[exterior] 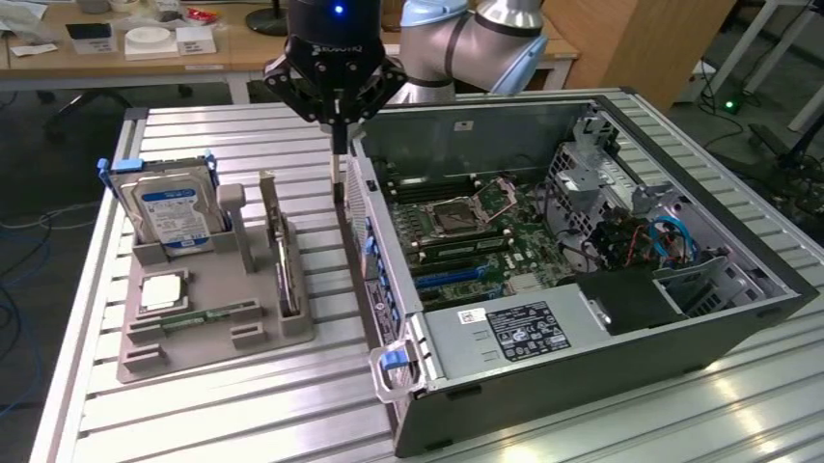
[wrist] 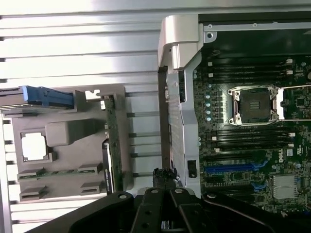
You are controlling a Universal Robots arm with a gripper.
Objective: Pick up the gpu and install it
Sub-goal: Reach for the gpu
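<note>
Nearest the camera, the slatted metal bench [exterior: 258, 405] carries an open computer case [exterior: 566, 371] lying on its side, on the exterior view's right. A black label [exterior: 522, 331] sits on its silver power supply box; the print is too small to read.

On the exterior view's left, close beside the case, stands a grey holder [exterior: 245, 289]. Its near part holds a square processor chip [exterior: 164, 289] and a narrow green memory stick [exterior: 196, 316] standing on edge.

The gpu [exterior: 285, 270] [wrist: 108, 160] stands on edge in the slot on the holder's case-facing side, dark face upright, silvery bracket at its far end. It is not installed.

Further back in the holder, a hard drive [exterior: 170, 207] stands upright. Its blue-and-white label is not legible.

Inside the case, the motherboard [exterior: 464, 227] shows an open processor socket [exterior: 466, 205] [wrist: 255, 104]. "DELL" is printed on the board [wrist: 281, 158] beside blue expansion slots [wrist: 233, 170].

Beyond the gpu, the gripper [exterior: 339, 145] [wrist: 165, 178] hangs above the gap between holder and case, close to the case's wall. Its fingers are pressed together with nothing visibly held. "ROBOTIQ" reads on its black body. It touches neither gpu nor holder.
</note>
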